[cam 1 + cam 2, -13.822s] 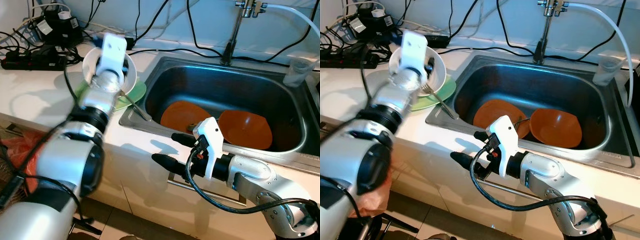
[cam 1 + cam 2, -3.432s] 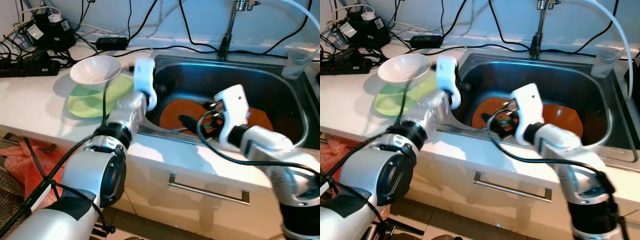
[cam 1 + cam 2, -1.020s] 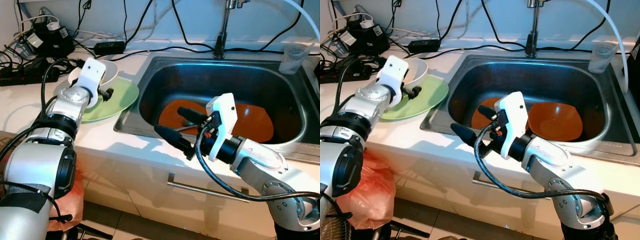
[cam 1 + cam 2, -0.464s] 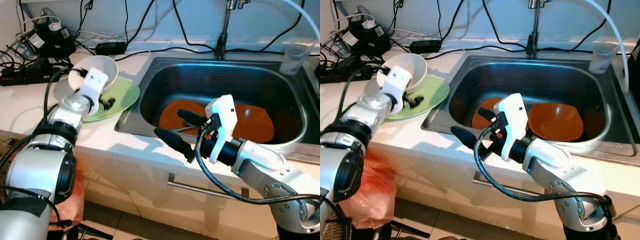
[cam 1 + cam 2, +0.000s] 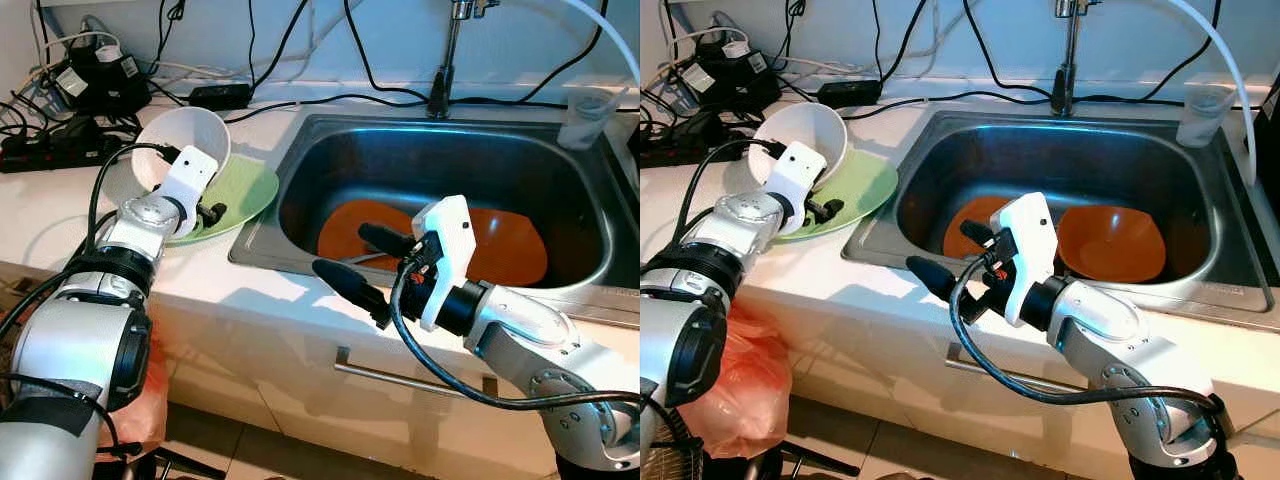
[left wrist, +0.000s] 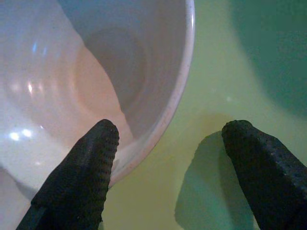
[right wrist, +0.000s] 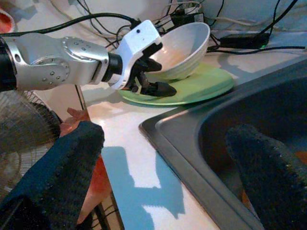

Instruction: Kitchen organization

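At about nine o'clock in our head view, our left gripper [image 5: 205,200] sits at the near rim of the white bowl [image 5: 180,140]. Its fingers are spread wide: one black finger [image 6: 79,175] lies inside the bowl against the inner wall, the other [image 6: 261,167] hangs outside over the green plate [image 5: 245,195]. From the wrist we cannot tell whether the inner pad truly presses the wall or only rests close to it. The bowl is tilted, its mouth turned up and toward us, its base edge resting on the green plate; its inside looks glossy. The plate lies flat on the white countertop [image 5: 60,225], just beside the left lip of the steel sink [image 5: 300,160].

Toward the centre, our right gripper [image 5: 362,262] hovers over the sink's front edge with its two fingers spread wide and nothing between them, pointing toward nine o'clock. Behind it, at roughly three o'clock, two orange plates [image 5: 1110,242] lie on the sink floor. A clear plastic cup [image 5: 587,117] stands at the sink's far right corner.
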You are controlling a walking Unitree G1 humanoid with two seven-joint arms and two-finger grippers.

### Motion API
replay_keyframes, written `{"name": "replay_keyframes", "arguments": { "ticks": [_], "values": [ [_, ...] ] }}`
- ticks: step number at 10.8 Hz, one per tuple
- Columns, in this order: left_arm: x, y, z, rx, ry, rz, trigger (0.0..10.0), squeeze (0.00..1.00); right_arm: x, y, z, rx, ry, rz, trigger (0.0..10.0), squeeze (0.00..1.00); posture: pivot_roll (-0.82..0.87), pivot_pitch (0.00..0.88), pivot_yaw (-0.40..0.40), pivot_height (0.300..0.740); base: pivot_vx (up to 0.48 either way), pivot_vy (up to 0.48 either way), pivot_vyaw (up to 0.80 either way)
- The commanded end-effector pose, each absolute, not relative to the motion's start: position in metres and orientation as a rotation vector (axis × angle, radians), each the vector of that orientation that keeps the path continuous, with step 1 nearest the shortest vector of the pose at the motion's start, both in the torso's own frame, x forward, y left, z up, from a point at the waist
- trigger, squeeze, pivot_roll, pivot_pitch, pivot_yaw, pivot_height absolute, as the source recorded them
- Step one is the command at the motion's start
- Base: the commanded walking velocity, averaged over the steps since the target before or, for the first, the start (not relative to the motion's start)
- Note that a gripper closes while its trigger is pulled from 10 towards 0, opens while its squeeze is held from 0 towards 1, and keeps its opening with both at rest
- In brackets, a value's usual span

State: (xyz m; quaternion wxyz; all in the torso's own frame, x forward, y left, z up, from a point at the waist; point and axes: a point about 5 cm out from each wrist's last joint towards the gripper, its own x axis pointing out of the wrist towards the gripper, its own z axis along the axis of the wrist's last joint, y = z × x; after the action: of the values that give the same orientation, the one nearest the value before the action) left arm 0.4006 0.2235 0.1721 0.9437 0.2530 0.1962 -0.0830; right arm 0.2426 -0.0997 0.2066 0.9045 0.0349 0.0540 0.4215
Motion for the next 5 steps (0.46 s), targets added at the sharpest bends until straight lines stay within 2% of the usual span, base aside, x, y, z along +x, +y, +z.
{"name": "replay_keyframes", "arguments": {
  "ticks": [1,2,3,5],
  "values": [
    [0.3996,0.2302,0.1743,0.524,0.407,-0.161,10.0,0.0,0.2399,-0.0958,0.2101,0.056,0.094,0.89,10.0,0.0,-0.15,0.0,0.149,0.74,0.0,0.0,0.0],
    [0.3995,0.2306,0.1742,0.515,0.405,-0.161,2.7,0.0,0.2403,-0.0961,0.2103,0.054,0.093,0.888,10.0,0.0,-0.15,0.0,0.149,0.74,0.0,0.0,0.0],
    [0.3991,0.2315,0.174,0.512,0.404,-0.163,0.0,0.0,0.2405,-0.0963,0.2101,0.05,0.093,0.885,10.0,0.0,-0.15,0.0,0.148,0.74,0.0,0.0,0.0],
    [0.3985,0.2333,0.1733,0.519,0.408,-0.16,0.0,0.0,0.2403,-0.0963,0.2099,0.045,0.094,0.883,10.0,0.0,-0.16,0.0,0.15,0.74,0.0,0.0,0.0]
  ]
}}
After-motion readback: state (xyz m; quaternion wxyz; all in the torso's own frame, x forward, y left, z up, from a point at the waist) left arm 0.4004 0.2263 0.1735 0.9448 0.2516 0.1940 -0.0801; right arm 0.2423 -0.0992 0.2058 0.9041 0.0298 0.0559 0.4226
